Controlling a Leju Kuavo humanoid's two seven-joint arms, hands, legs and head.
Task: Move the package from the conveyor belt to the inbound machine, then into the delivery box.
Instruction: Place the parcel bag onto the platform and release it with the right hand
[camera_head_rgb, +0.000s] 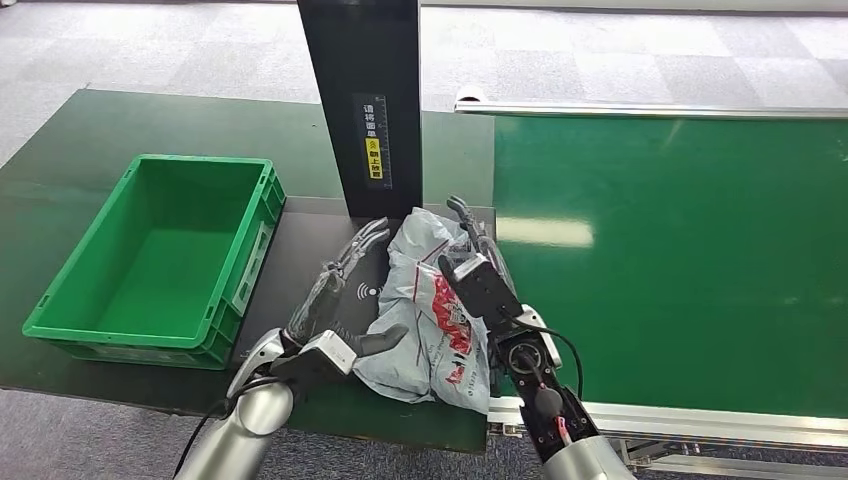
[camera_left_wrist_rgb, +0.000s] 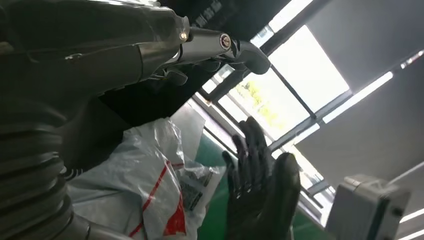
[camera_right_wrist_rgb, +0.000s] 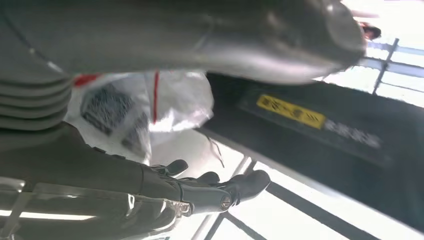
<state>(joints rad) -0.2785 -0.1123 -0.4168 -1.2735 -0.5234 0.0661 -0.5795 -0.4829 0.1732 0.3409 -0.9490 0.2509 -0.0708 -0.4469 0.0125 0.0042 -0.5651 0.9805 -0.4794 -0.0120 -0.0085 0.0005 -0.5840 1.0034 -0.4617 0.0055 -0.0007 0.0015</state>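
Observation:
The package (camera_head_rgb: 430, 310), a crumpled grey-white plastic mailer with red print, lies on the dark platform (camera_head_rgb: 310, 235) of the inbound machine, in front of its black column (camera_head_rgb: 365, 100). My left hand (camera_head_rgb: 335, 300) stands at the package's left side with fingers straight and its thumb against the bag's lower edge. My right hand (camera_head_rgb: 480, 285) stands at the package's right side, fingers stretched out. In the left wrist view the bag (camera_left_wrist_rgb: 140, 180) sits between my left hand (camera_left_wrist_rgb: 100, 55) and my right hand (camera_left_wrist_rgb: 255, 180). The right wrist view shows the bag (camera_right_wrist_rgb: 175, 97) and my right hand's fingers (camera_right_wrist_rgb: 200, 187).
An empty green delivery box (camera_head_rgb: 160, 250) stands on the dark table to the left of the platform. The green conveyor belt (camera_head_rgb: 680, 250) runs along the right. A yellow label (camera_right_wrist_rgb: 290, 111) marks the column.

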